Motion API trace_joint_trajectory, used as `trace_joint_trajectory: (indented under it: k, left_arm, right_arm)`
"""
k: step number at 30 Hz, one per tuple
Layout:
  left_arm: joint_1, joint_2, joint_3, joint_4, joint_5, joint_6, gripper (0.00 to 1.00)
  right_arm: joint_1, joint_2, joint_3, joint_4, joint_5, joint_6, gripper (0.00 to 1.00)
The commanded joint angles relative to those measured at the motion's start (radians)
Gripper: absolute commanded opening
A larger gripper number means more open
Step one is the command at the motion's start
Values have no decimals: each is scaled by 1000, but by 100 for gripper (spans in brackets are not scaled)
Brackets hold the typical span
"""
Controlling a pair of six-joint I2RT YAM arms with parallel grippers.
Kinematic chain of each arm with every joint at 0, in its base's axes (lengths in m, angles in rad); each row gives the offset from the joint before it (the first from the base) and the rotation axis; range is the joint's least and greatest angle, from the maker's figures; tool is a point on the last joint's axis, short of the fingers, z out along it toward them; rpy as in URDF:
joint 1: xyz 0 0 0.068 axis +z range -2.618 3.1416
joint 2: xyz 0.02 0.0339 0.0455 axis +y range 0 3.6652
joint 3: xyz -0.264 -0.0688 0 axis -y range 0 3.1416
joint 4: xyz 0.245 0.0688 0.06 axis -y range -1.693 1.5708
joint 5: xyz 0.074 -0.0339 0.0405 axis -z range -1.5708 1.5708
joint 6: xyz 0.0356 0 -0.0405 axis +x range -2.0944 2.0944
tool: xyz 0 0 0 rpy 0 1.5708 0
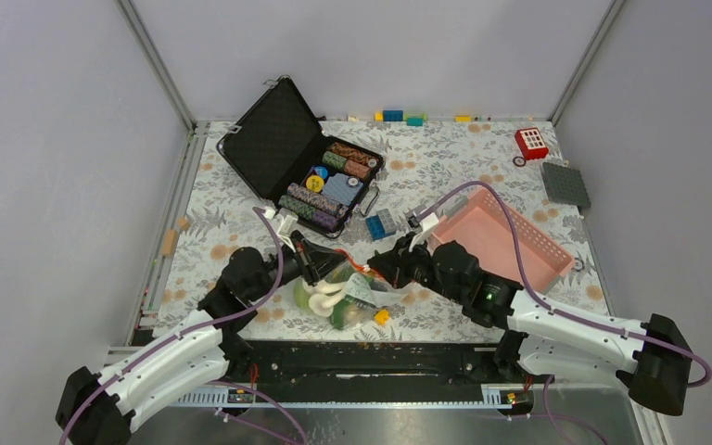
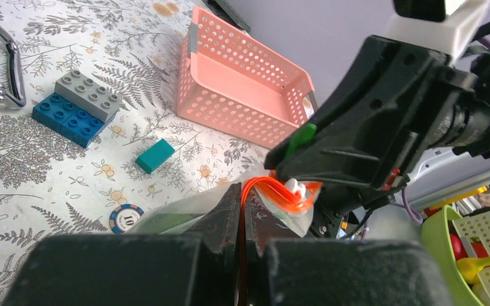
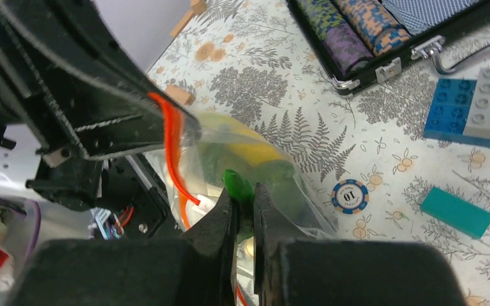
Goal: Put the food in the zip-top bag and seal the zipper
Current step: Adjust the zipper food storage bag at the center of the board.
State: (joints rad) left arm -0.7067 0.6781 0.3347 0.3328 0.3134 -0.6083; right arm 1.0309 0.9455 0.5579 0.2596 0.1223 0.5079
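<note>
Your left arm runs up and to the right from its base at the near-left corner. Its wrist is turned inward, so the left gripper [image 1: 308, 262] points across the table's middle. Its jaws are clenched tight on the zipper [image 2: 274, 185], and the orange-red strip runs straight down between the two closed fingers in the left wrist view.

Your right arm comes from the near-right corner and stretches left, its forearm passing the near corner of the pink basket [image 1: 510, 243]. The right gripper [image 1: 382, 269] faces the left one, and the two tips are close together. Its jaws are pinched nearly closed on the zip-top bag [image 1: 357, 295], gripping the plastic just beside the white slider [image 2: 295, 187]. A small green bit shows between its fingertips, and you cannot tell from here what it is.

The bag's mouth is held up between your two grippers, while its body sags onto the floral cloth near the table's front edge, between the arms. Through the clear plastic you can see white mushroom-like pieces [image 1: 323, 302] and green food. A yellow piece [image 1: 382, 316] sits at the bag's right edge, and it is unclear whether it is inside.

On the cloth past the bag lie a poker chip [image 3: 349, 195], a teal brick [image 3: 456, 211] and stacked blue and grey bricks [image 2: 76, 105]. The open poker chip case [image 1: 278, 139] stands farther back on the left.
</note>
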Motion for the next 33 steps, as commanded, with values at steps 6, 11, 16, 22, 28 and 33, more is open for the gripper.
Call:
trace_joint_trajectory:
  k: [6,11,16,22,28,33]
  left_arm:
    - [-8,-46,55,114,-168,-61,0]
    - [-8,-65,92,35,-229,-23,0]
    - [-7,-55,115,11,-192,-6,0]
    - [-7,-29,134,-12,-138,10,0]
    - [-8,-23,155,-49,-173,11,0]
    - [-7,-12,150,-57,-177,22,0]
  right_arm:
    - [34,-28,118,-242,-222,-315,0]
    - [34,-35,135,-385,-253,-377,0]
    - [34,-25,152,-401,-240,-401,0]
    - [43,2,229,-500,-195,-500,3]
    - [62,-9,293,-579,-281,-627,1]
    - [64,-26,331,-613,-277,-602,12]
